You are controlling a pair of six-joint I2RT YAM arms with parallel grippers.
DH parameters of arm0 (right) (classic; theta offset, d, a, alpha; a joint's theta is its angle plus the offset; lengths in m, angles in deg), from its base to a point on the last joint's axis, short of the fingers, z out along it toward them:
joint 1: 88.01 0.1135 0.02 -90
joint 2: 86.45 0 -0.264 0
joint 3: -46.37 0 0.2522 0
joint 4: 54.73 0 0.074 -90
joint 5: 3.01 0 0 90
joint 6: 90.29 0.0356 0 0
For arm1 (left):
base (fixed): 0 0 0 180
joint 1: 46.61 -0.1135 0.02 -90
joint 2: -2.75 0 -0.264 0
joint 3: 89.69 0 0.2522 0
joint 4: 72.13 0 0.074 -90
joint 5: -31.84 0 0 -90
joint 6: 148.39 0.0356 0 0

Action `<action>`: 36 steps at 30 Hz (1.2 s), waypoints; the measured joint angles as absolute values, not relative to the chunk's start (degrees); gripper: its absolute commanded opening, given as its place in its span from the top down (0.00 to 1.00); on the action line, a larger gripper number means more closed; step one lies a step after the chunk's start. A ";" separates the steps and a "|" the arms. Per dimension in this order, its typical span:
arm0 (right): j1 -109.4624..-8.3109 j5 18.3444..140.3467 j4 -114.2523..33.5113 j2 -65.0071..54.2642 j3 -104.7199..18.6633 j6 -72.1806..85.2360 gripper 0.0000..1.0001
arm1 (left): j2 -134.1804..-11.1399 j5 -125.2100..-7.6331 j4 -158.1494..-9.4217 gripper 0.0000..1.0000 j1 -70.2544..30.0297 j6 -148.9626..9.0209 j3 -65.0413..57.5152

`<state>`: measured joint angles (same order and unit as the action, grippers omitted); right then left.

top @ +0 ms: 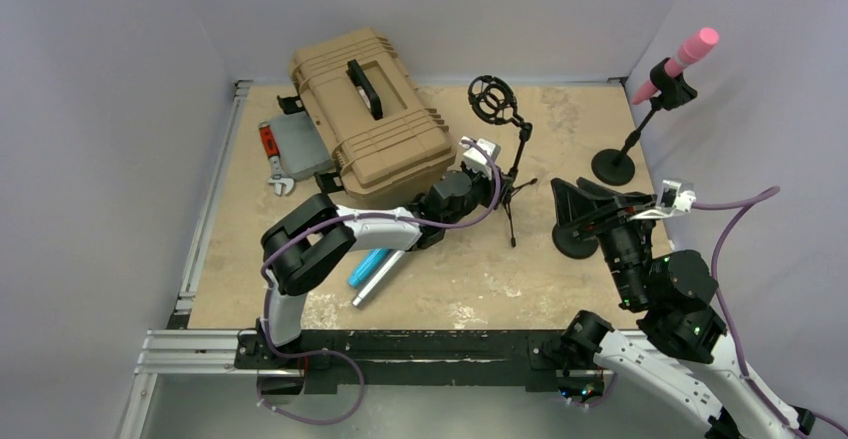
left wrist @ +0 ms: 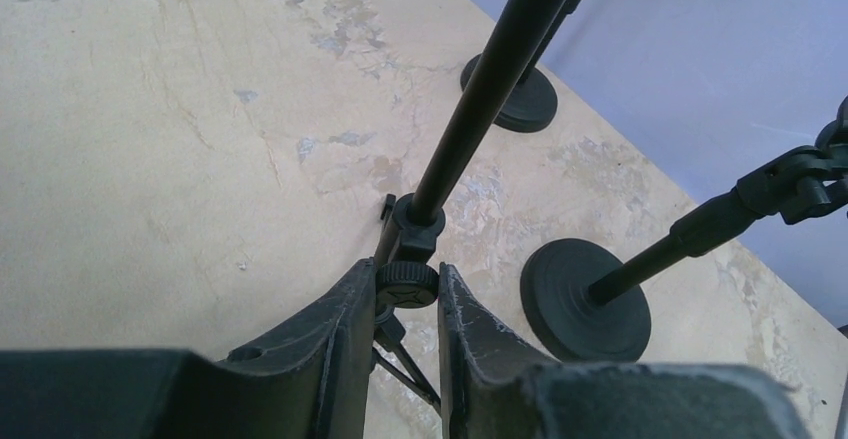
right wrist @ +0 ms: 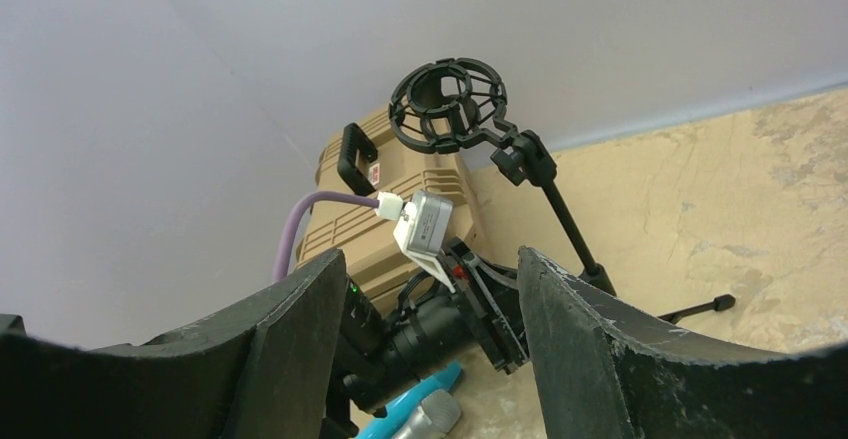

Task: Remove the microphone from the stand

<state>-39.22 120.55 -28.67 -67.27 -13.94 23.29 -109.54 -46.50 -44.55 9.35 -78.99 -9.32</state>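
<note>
Pink mic (top: 690, 56) sits clipped in its stand (top: 613, 167), upper right, by the wall. Left gripper (left wrist: 407, 281) is clenched on the tripod (left wrist: 474, 109) knob. Right gripper (right wrist: 430, 289) is spread and empty, well short of the mic.

Risks: tugging the mic may tip its unbraced stand; the left arm may drag the tripod over.

Surface: scuffed tan board (top: 450, 279). Lavender walls (top: 100, 109).

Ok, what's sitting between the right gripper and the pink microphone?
Top view: only the microphone stand's own round base and pole lie between the open right gripper and the pink microphone; the rest is bare tabletop.
</note>
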 measured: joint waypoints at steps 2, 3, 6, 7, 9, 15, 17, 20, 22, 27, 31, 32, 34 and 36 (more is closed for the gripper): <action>-39.22 120.55 -28.56 -67.27 -13.94 23.29 0.38 | -109.54 -46.91 -44.92 0.87 9.42 -79.52 -9.13; -39.24 120.55 -28.52 -67.27 -13.94 23.29 0.38 | -109.54 -47.11 -44.92 0.90 9.40 -80.06 -9.13; -39.22 120.55 -28.52 -67.27 -13.94 23.29 0.38 | -109.54 -47.48 -45.05 0.99 9.33 -81.66 -9.13; -39.22 120.55 -28.52 -67.27 -13.94 23.29 0.38 | -109.54 -47.57 -45.16 1.00 9.29 -82.27 -9.13; -39.22 120.55 -28.52 -67.27 -13.94 23.29 0.38 | -109.54 -47.92 -45.33 1.00 9.22 -83.97 -9.13; -39.22 120.53 -28.52 -67.27 -13.94 23.29 0.38 | -109.19 -50.24 -45.84 1.00 8.00 -94.36 -9.76; -39.22 120.53 -28.52 -67.27 -13.94 23.31 0.38 | -108.69 -51.00 -45.77 1.00 7.43 -98.51 -10.63; -39.22 120.53 -28.50 -67.27 -13.94 23.33 0.38 | -107.80 -52.29 -45.95 1.00 6.53 -105.96 -12.06; -39.22 120.50 -28.50 -67.27 -13.94 23.35 0.38 | -107.51 -53.06 -46.32 1.00 5.86 -110.88 -12.54; -39.22 120.46 -28.47 -67.27 -13.94 23.70 0.38 | -107.36 -53.69 -46.54 1.00 4.74 -119.86 -12.95; -39.22 120.48 -28.45 -67.27 -13.94 23.85 0.38 | -106.99 -53.84 -46.71 0.91 4.68 -121.79 -12.80; -39.22 120.46 -28.43 -67.27 -13.94 23.92 0.38 | -106.86 -53.82 -46.95 0.86 4.68 -121.87 -12.78; -39.22 120.48 -28.26 -67.29 -13.94 24.07 0.38 | -106.42 -53.76 -48.00 0.77 4.68 -121.83 -12.78; -39.22 120.48 -28.08 -67.36 -13.89 24.14 0.38 | -105.54 -53.47 -49.95 0.68 4.70 -121.09 -12.78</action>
